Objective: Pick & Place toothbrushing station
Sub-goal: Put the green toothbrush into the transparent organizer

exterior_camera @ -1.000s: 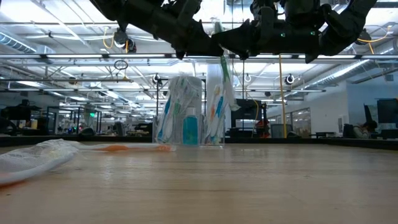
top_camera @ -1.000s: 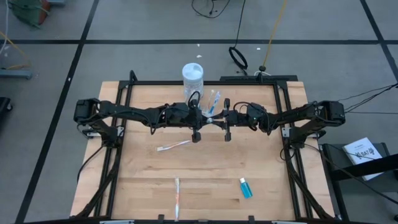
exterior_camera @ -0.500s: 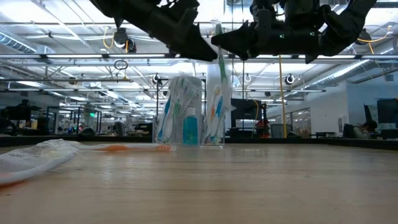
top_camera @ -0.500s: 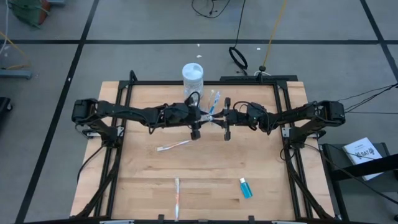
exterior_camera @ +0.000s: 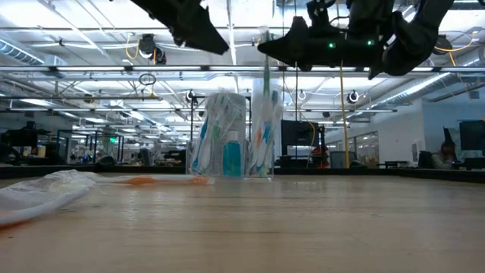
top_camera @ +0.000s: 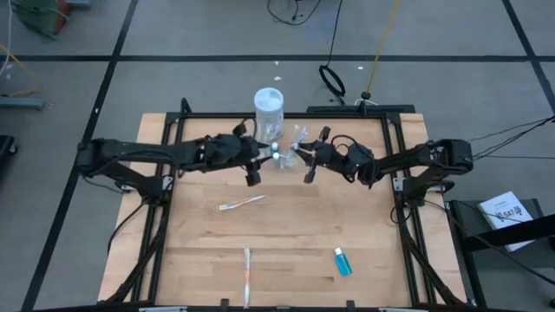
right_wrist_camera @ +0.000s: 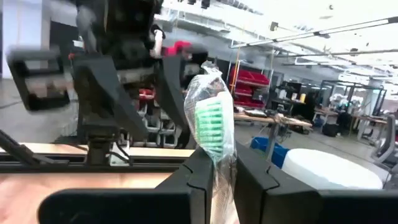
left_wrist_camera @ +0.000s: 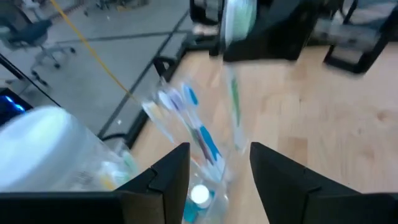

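Note:
The toothbrushing station [top_camera: 290, 143], a clear plastic holder with wrapped brushes and a blue bottle in it, stands on the table's far middle [exterior_camera: 239, 136], beside the white jar [top_camera: 269, 104]. My right gripper [top_camera: 301, 153] hangs above the station [exterior_camera: 267, 49], shut on a plastic-wrapped toothbrush with green bristles [right_wrist_camera: 214, 124]. That toothbrush [exterior_camera: 267, 98] reaches down toward the station. My left gripper [top_camera: 263, 153] stands open just left of the station [left_wrist_camera: 221, 180], up in the air [exterior_camera: 220, 45], with nothing between its fingers. My right gripper pinches the wrapped toothbrush between its two fingers just below the bristle head [right_wrist_camera: 216, 163], which sticks out past the fingers. The fingers come roughly level from the table's right, across the brush. The brush hangs upright, its lower end [exterior_camera: 265, 152] above the station.
A wrapped toothbrush [top_camera: 241, 204] lies on the table's middle, another [top_camera: 247, 276] near the front edge, and a small blue tube [top_camera: 342, 262] at the front right. A crumpled clear wrapper [exterior_camera: 42, 193] lies close to the low camera. Black frame rails [top_camera: 169, 147] line the table's sides.
My left gripper has opened, let go of the toothbrush and drawn back toward the table's left and far edge. My right gripper has turned and kept the brush, which has swung from slanting to upright over the station.

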